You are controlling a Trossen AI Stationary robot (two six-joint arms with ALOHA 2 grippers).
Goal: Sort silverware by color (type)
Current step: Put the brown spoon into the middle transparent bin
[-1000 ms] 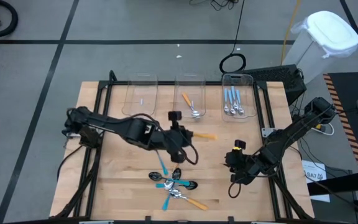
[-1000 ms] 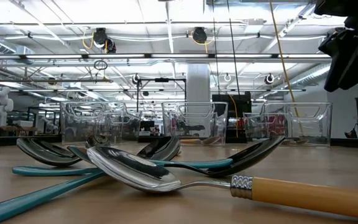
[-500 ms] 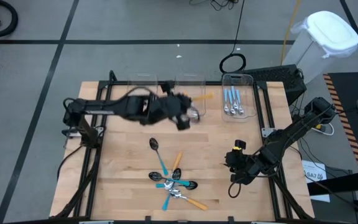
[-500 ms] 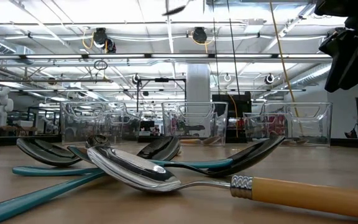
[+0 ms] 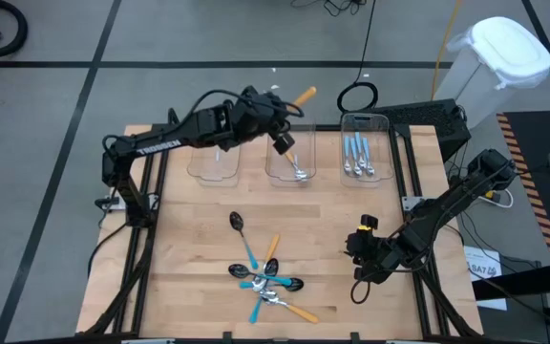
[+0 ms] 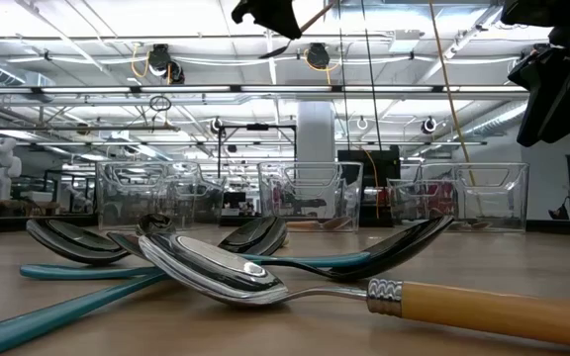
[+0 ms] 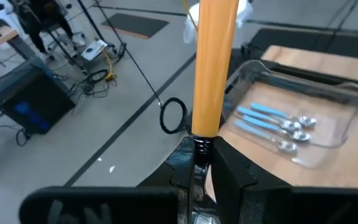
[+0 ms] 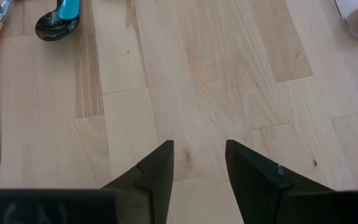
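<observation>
My left gripper [image 5: 285,113] hangs above the far end of the middle clear bin [image 5: 292,158], shut on an orange-handled spoon [image 5: 304,96]. In the low view it shows at the top edge [image 6: 270,14]. One silver-bowled spoon [image 5: 300,173] lies in the middle bin, and several light-blue spoons [image 5: 357,156] lie in the right bin. A pile of teal, light-blue and orange spoons [image 5: 267,280] lies on the near middle of the table. My right gripper [image 5: 361,256] stands open over bare wood to the right of the pile. My left gripper pinches the spoon between its two fingers at the metal neck [image 7: 201,144], just below the orange handle. The handle [image 7: 214,62] sticks out past the fingertips along their line, slanting toward the far right. The spoon is lifted clear; its bowl shows below the fingers in the low view.
An empty-looking clear bin [image 5: 216,153] stands left of the middle one. A single dark-bowled spoon [image 5: 238,223] lies apart at the pile's far side. In the right wrist view a spoon bowl [image 8: 57,25] shows beyond the fingers. Black frame rails run along both table sides.
My left gripper has swung from the table's middle toward the far edge and risen, carrying the orange-handled spoon clear of the table to above the middle bin. The handle, which pointed toward the right edge, now points to the far right. It has stayed shut.
</observation>
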